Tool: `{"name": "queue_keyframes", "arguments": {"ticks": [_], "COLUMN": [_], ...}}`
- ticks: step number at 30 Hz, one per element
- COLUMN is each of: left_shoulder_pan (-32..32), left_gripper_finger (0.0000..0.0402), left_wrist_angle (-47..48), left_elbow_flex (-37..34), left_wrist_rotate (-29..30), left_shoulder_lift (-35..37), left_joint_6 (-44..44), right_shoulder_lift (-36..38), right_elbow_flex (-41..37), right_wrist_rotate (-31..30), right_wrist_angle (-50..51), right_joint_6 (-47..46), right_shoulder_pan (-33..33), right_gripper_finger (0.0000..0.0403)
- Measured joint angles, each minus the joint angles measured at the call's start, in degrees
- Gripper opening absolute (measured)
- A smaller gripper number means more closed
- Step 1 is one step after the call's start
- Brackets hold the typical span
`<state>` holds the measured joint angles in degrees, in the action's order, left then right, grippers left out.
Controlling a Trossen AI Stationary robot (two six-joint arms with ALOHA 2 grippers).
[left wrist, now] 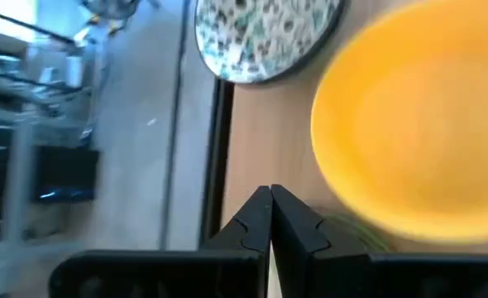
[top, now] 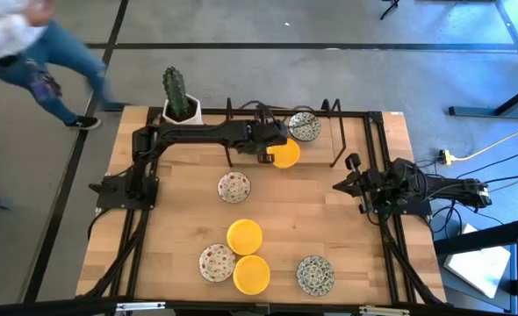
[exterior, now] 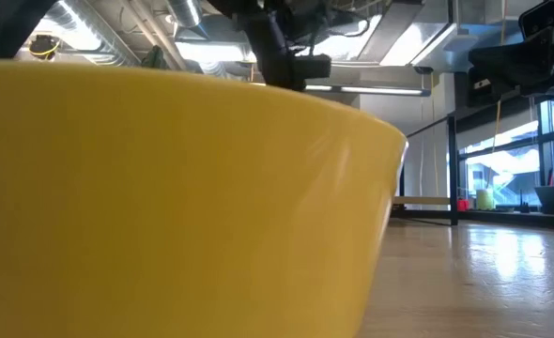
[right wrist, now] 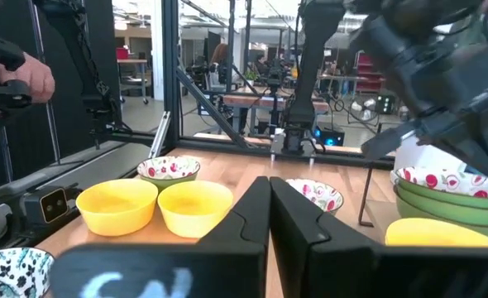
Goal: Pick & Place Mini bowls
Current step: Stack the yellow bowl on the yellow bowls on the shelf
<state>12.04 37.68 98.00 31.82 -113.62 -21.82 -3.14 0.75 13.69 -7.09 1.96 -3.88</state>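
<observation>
While the left arm reaches across the far side of the table, its left gripper (top: 268, 151) sits just beside a yellow bowl (top: 285, 154) near the back edge, fingers pinched fully together with nothing visibly between them. The left wrist view shows those closed fingertips (left wrist: 270, 217) over bare wood, the yellow bowl close alongside and a grey-green patterned bowl (left wrist: 265, 37) a little further on, by the table's black frame. Over on the right, the right gripper (top: 354, 184) waits near the table's right edge, also shut and empty.

The other mini bowls are spread about: a red-speckled one (top: 233, 186) mid-table, then a near cluster of two yellow bowls (top: 244, 235), another speckled bowl (top: 216, 262) and a patterned bowl (top: 315, 274). A cactus pot (top: 180, 105) stands at the far left corner, and a person's legs (top: 61, 66) pass beyond the table.

The risk looks plain enough: closed fingers cannot take a rim, so any approach without opening would likely shove the yellow bowl sideways into the patterned one, or towards the thin black rack (top: 334, 132) at the back. A shallow, slick bowl could also skid or flip under a glancing touch.
</observation>
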Motion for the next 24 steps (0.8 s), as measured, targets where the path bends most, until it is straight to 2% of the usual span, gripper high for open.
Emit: {"name": "queue_keyframes", "arguments": {"ticks": [9, 24], "left_shoulder_pan": [3.0, -0.3], "left_gripper_finger": [0.0001, 0.0001], "left_wrist_angle": [-0.5, 0.2], "left_elbow_flex": [-0.1, -0.1], "left_wrist_rotate": [-8.8, -7.5], "left_shoulder_lift": [0.4, 5.1], "left_joint_6": [-0.2, 1.1], "right_shoulder_lift": [0.0, 0.0], "right_elbow_flex": [0.0, 0.0], "right_wrist_rotate": [-0.1, -0.1], "right_wrist_angle": [-0.7, -1.2], "right_joint_6": [1.0, -0.2], "right_shoulder_pan": [0.0, 0.0], "right_gripper_finger": [0.0012, 0.0012]}}
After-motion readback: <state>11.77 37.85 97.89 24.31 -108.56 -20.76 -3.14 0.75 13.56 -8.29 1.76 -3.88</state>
